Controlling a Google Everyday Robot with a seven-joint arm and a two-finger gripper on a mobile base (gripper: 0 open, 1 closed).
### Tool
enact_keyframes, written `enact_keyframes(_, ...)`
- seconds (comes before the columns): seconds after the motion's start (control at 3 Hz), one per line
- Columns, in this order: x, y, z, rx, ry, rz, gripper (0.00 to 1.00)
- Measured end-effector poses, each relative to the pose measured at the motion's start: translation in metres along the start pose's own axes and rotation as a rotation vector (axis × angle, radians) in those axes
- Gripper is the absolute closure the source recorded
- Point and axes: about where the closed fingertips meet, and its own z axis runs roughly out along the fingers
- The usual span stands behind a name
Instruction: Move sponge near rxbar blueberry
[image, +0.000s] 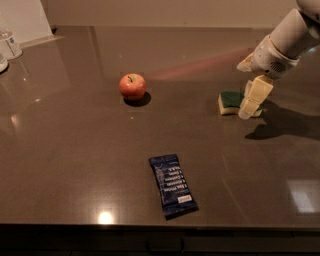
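Observation:
The sponge (230, 101), dark green on top with a pale yellow body, lies on the dark table at the right. My gripper (249, 107) hangs down from the white arm (280, 45) at the upper right, and its tip is at the sponge's right end, covering that end. The rxbar blueberry (173, 185), a flat dark blue wrapper with white text, lies near the table's front edge, well to the left of and nearer than the sponge.
A red apple (132, 86) sits left of the sponge at mid table. A clear bottle (10, 42) and a white board (22, 20) stand at the far left back. The table's front edge (160, 225) runs just below the bar.

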Motion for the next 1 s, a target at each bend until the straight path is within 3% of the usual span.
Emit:
enact_keyframes(0.67, 0.026, -0.003, 0.021, -0.048, 0.032, 0.021, 0.00)
enact_keyframes(1.0, 0.032, -0.001, 0.025, -0.056, 0.040, 0.021, 0.16)
